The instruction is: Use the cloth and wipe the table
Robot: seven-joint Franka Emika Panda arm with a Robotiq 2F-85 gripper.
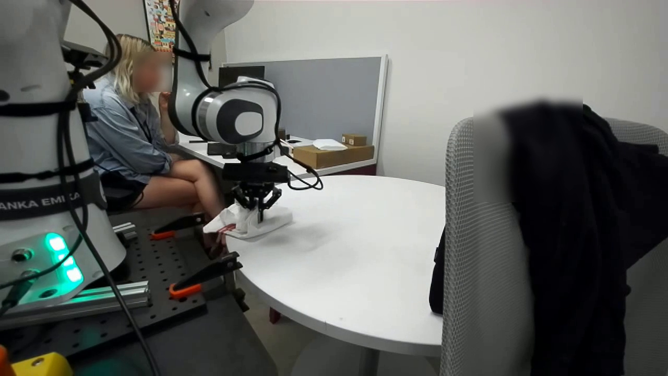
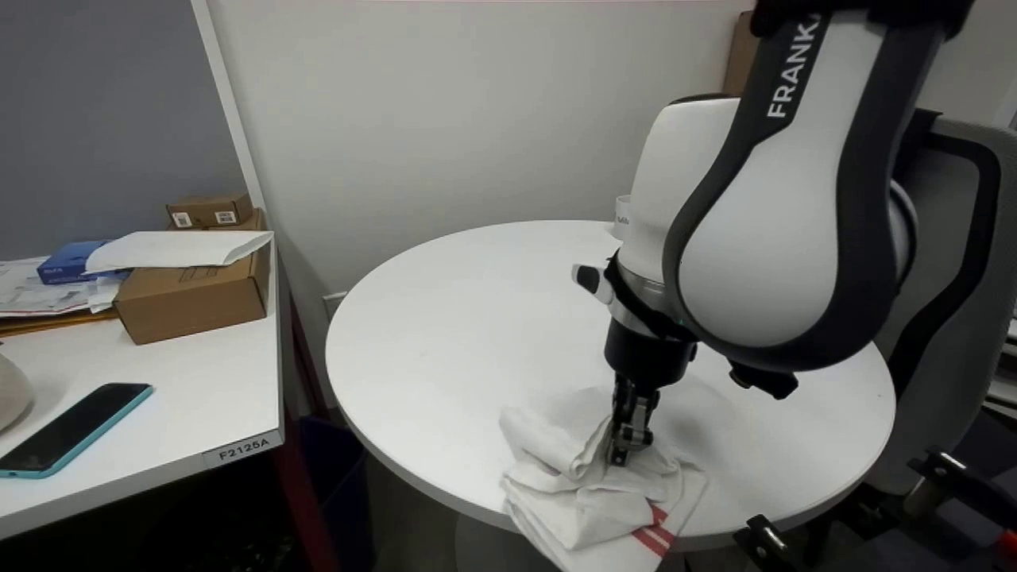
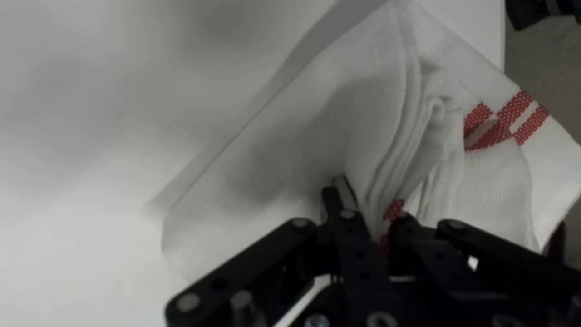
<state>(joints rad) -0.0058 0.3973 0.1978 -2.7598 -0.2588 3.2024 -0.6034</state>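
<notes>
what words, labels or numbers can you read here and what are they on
"FRANKA", last letter partly hidden: on the robot arm
"ANKA EMIKA", start cut off, K partly covered: on the robot base
"F2125A": label on the edge of the desk
Too small or blurred to read: print on the small cardboard box, blue box and papers

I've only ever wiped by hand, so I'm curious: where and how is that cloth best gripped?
Probably by the cloth's raised fold, from straight above: it stands up, pinched between the jaws, while the rest mostly spreads low over the table.
</notes>
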